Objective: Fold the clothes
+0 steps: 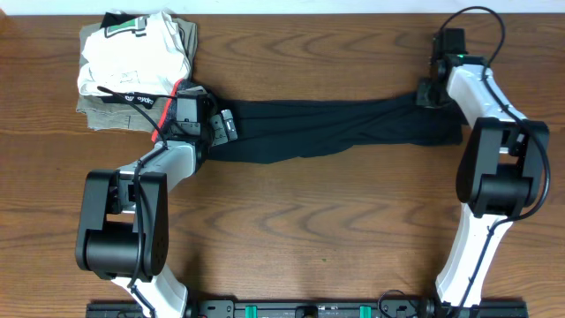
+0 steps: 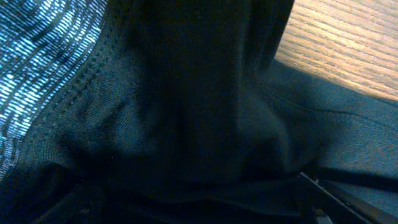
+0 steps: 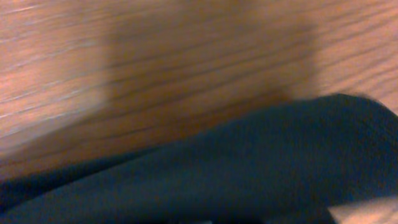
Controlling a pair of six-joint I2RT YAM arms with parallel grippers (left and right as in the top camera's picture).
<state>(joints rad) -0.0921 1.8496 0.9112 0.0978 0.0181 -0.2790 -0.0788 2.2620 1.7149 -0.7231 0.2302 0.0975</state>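
The clothes, black long-legged pants [image 1: 327, 132], lie stretched left to right across the table. My left gripper [image 1: 225, 126] sits at their left end, by the waistband, with its jaws wide open and cloth bunched against them. In the left wrist view black fabric [image 2: 199, 112] fills the frame, with shiny grey mesh [image 2: 37, 68] at the left and only one finger edge [image 2: 329, 190] showing. At the right end my right gripper [image 1: 425, 95] is slightly open over the cloth. The right wrist view shows dark fabric [image 3: 249, 168] covering its jaws.
A pile of folded garments [image 1: 132, 66], white on olive, stands at the back left, just beyond the left gripper. Bare wooden table [image 1: 335, 230] lies in front of the pants. Both arm bases stand at the near edge.
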